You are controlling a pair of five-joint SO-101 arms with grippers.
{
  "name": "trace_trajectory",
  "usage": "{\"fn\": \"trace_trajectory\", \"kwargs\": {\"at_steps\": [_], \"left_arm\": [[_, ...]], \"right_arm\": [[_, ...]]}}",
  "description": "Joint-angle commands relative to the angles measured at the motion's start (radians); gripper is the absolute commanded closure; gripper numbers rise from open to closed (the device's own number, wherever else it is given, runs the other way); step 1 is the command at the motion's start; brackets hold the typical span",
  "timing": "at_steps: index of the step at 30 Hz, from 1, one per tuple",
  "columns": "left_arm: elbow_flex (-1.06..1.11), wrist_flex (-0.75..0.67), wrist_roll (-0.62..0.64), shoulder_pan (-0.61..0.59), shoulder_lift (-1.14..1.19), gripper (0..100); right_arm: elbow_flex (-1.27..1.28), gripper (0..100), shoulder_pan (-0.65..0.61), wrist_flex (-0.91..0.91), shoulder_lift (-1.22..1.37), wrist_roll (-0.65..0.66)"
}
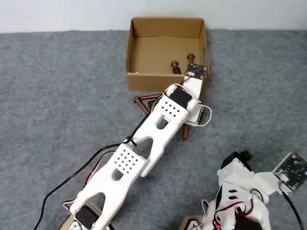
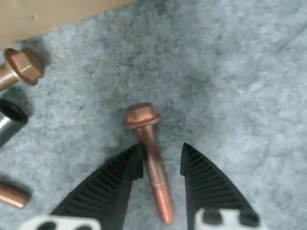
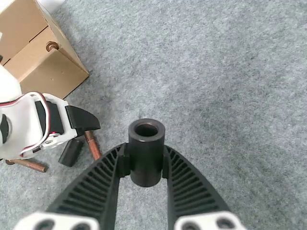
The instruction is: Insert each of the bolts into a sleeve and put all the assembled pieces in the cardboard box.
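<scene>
A copper bolt [image 2: 149,158] lies on the grey carpet between the fingers of my left gripper [image 2: 162,148], which is open and straddles its shank. In the high view the left arm [image 1: 158,124] stretches to just in front of the cardboard box [image 1: 165,23], and a bolt tip [image 1: 185,132] shows beneath it. My right gripper [image 3: 145,153] is shut on a black sleeve [image 3: 146,134], held with its bore facing the camera. The right arm [image 1: 240,189] sits at the near right. Two assembled pieces [image 1: 175,66] lie inside the box.
Another bolt [image 2: 21,67], a loose black sleeve [image 2: 8,122] and a threaded bolt end [image 2: 12,196] lie near the left gripper. A bolt [image 1: 140,103] rests by the box front. The carpet to the right of the box is open.
</scene>
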Motion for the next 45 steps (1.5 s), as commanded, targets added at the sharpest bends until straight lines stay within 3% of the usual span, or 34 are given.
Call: {"fn": "trace_trajectory", "kwargs": {"at_steps": [1,4,11,16,24,28,45], "left_arm": [[-0.113,0.055,0.008,-0.009,0.032,89],[-0.136,0.06,0.008,-0.008,0.046,100],[-0.145,0.081,0.008,-0.003,0.044,100],[-0.314,0.143,0.005,0.003,-0.018,100],[-0.297,0.143,-0.002,0.006,-0.269,100],[-0.297,0.143,-0.087,0.011,-0.391,100],[-0.291,0.144,-0.367,0.075,-0.864,100]], "right_arm": [[-0.008,99.1,-0.002,-0.002,-0.007,0.009],[-0.008,99.1,-0.001,-0.002,-0.007,0.008],[-0.006,99.1,-0.001,-0.002,-0.007,0.008],[-0.006,99.1,-0.001,-0.002,-0.007,0.009],[-0.011,99.1,-0.005,-0.002,-0.007,0.011],[-0.014,99.1,-0.008,-0.001,-0.005,0.021],[-0.017,99.1,-0.335,-0.004,-0.004,0.12]]}}
